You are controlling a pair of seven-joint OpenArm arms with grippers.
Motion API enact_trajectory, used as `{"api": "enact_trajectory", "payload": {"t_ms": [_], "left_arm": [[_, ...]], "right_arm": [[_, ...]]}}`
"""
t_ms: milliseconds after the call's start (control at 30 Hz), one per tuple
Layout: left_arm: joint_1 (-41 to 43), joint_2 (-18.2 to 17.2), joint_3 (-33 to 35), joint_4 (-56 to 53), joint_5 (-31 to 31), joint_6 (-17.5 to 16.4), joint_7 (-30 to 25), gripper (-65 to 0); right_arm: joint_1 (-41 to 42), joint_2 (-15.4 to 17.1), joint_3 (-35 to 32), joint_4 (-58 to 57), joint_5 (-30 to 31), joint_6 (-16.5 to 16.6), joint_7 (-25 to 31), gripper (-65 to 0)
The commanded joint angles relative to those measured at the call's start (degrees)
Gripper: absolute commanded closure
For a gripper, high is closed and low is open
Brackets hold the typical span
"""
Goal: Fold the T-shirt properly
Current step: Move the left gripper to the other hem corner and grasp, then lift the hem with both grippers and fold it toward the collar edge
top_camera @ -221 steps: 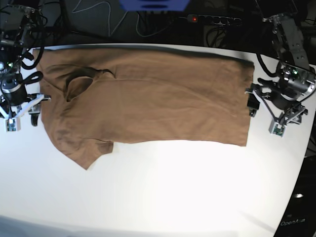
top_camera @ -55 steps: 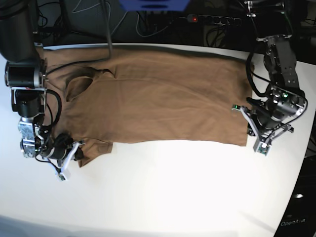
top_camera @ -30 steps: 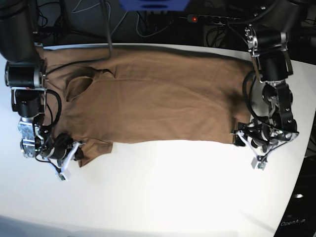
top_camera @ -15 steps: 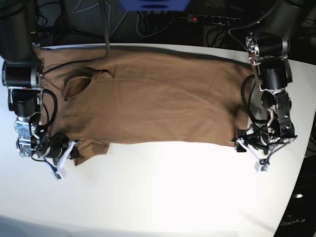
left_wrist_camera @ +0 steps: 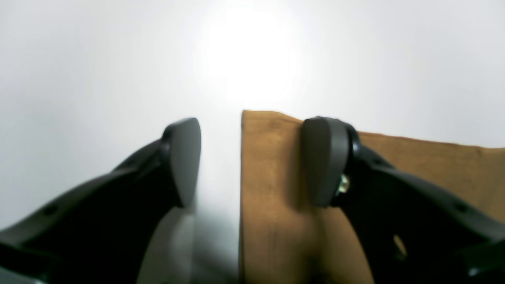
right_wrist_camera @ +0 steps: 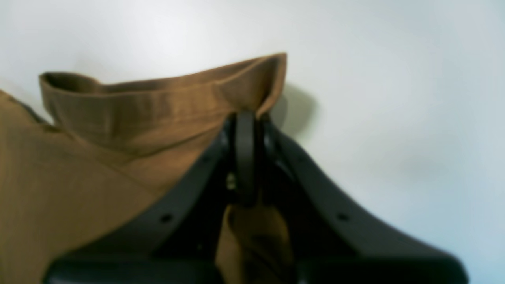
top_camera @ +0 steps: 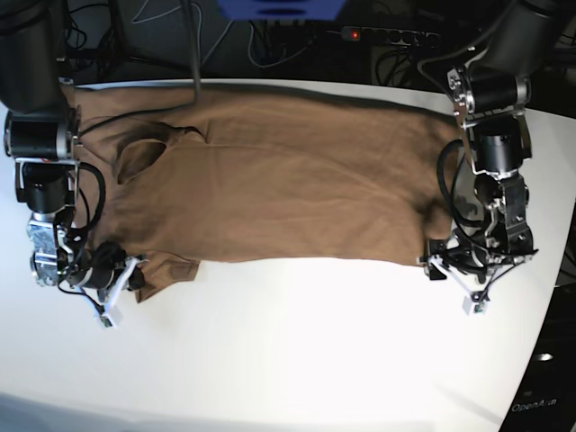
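The T-shirt [top_camera: 279, 175] lies spread across the far half of the white bench [top_camera: 297, 351], neck hole toward the right arm's side. Its tag is not visible. The right tool [right_wrist_camera: 245, 130] is clamped on the sleeve hem, which stands lifted and curled; both wrist views are blurred. The left tool [left_wrist_camera: 252, 157] is wide, one finger [left_wrist_camera: 325, 157] over the hem corner, the other over bare bench. "OpenArm" shows faintly at the base view's lower corner.
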Motion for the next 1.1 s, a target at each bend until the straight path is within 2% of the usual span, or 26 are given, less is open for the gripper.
{"api": "enact_trajectory", "payload": {"t_ms": [0, 67, 267, 333, 633, 900, 1067], "left_arm": [[-0.9, -0.3, 0.1, 0.4, -0.1, -0.2, 0.7, -38.6], [-0.8, -0.3, 0.1, 0.4, -0.1, -0.2, 0.7, -33.0], [-0.3, -0.4, 0.2, 0.4, -0.1, -0.3, 0.7, -6.0], [-0.2, -0.4, 0.2, 0.4, -0.1, -0.3, 0.7, -1.4], [-0.1, -0.4, -0.3, 2.1, -0.7, -0.3, 0.7, -2.3], [2.5, 1.1, -0.4, 12.4, -0.8, -0.4, 0.7, -2.3], [4.1, 1.3, -0.1, 15.9, -0.8, -0.4, 0.7, -2.3]], "right_arm": [[1.5, 0.7, 0.1, 0.8, 0.4, 0.0, 0.4, -0.4], [1.5, 0.7, 0.1, 0.8, 0.4, 0.0, 0.4, -0.4], [1.5, 0.7, 0.1, 0.8, 0.4, 0.0, 0.4, -0.4], [1.5, 0.7, 0.1, 0.8, 0.4, 0.0, 0.4, -0.4], [1.5, 0.7, 0.1, 1.1, 0.4, 0.0, 0.5, -0.4], [-3.4, 2.1, 0.3, 12.6, 0.4, 0.0, -1.0, -0.4], [-4.4, 2.3, 0.5, 14.5, 0.4, 0.0, -2.0, -0.4]]}}
